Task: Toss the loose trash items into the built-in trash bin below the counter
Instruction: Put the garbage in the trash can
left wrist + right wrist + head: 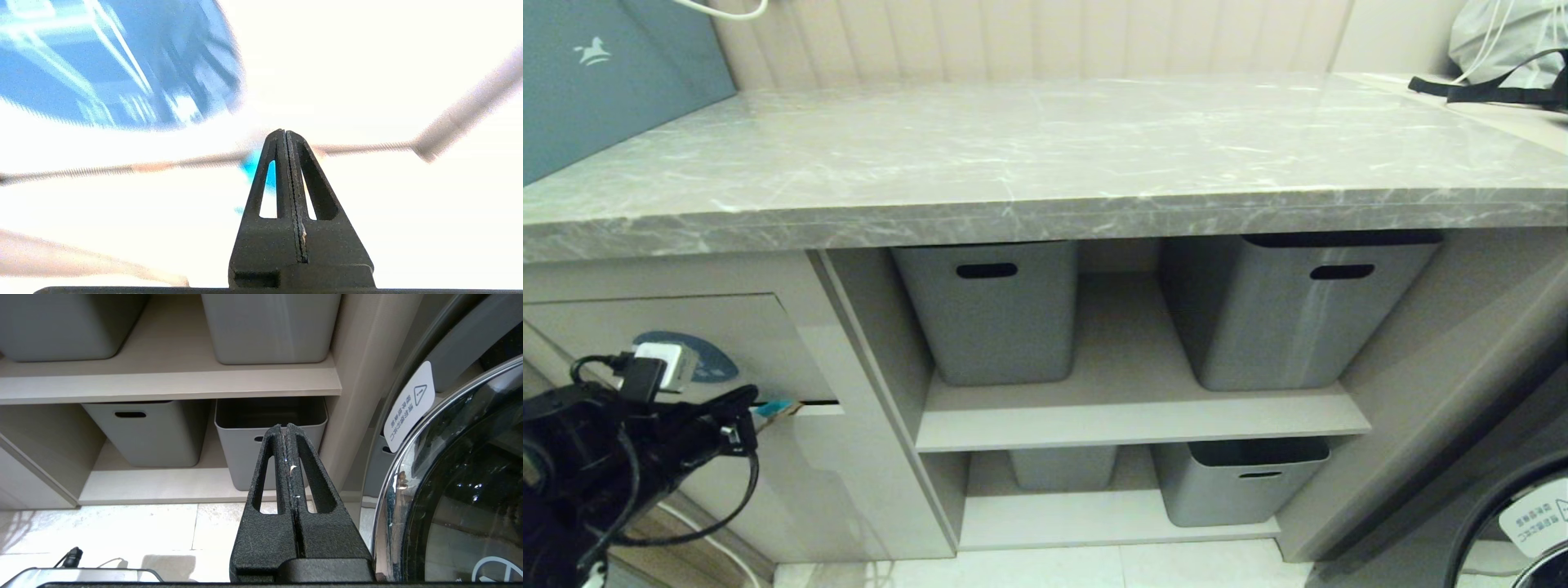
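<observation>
This looks like a home laundry or utility nook. A long grey marble-look worktop (1045,147) runs over beige fitted cabinetry, with open shelves (1135,408) holding grey plastic tubs (988,318) with slot handles. To the right sits the round chrome-rimmed glass door (461,490) of a washing machine (a warning sticker beside it). Pale tiled floor (122,526) lies below, and a padded beige wall panel (1029,41) behind.

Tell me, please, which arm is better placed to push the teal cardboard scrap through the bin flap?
Left: its claw is right by the teal cardboard scrap at the beige flap's lower slot.
</observation>
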Controlling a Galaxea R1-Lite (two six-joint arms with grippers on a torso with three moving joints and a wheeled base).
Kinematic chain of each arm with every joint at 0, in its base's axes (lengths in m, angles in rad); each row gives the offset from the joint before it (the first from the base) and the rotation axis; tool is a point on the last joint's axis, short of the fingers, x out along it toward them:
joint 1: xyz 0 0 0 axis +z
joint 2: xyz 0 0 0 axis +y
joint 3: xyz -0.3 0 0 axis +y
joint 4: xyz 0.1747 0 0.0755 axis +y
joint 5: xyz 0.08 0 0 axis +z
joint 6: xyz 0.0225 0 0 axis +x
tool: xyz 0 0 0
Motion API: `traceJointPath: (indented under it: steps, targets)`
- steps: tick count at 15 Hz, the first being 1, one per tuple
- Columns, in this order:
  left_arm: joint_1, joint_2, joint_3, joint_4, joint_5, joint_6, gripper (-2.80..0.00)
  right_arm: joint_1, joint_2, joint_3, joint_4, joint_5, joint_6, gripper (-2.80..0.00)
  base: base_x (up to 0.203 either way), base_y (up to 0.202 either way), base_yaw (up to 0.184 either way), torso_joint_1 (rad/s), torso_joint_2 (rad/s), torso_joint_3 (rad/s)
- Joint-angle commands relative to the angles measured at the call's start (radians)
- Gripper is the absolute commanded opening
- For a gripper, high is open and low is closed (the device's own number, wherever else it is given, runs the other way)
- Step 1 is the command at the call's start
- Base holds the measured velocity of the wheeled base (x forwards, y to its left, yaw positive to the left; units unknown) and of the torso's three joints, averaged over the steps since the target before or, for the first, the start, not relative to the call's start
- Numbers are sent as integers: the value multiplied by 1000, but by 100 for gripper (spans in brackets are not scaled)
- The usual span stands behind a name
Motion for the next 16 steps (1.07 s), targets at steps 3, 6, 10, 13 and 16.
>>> traceJointPath:
  steps: [3,6,10,13,16]
  targets:
    - [-9,-32,107,-4,-1,2,-280,0,0,0,0,0,0,-280,0,0,0,0,0,0]
    - [-11,10,93,-2,-1,2,-280,0,0,0,0,0,0,-280,0,0,0,0,0,0]
    - [-18,108,54,1,-1,1,-280,0,0,0,0,0,0,-280,0,0,0,0,0,0]
    - [-20,160,-9,1,-1,3,-280,0,0,0,0,0,0,-280,0,0,0,0,0,0]
    - [-20,188,-51,11,-1,2,-280,0,0,0,0,0,0,-280,0,0,0,0,0,0]
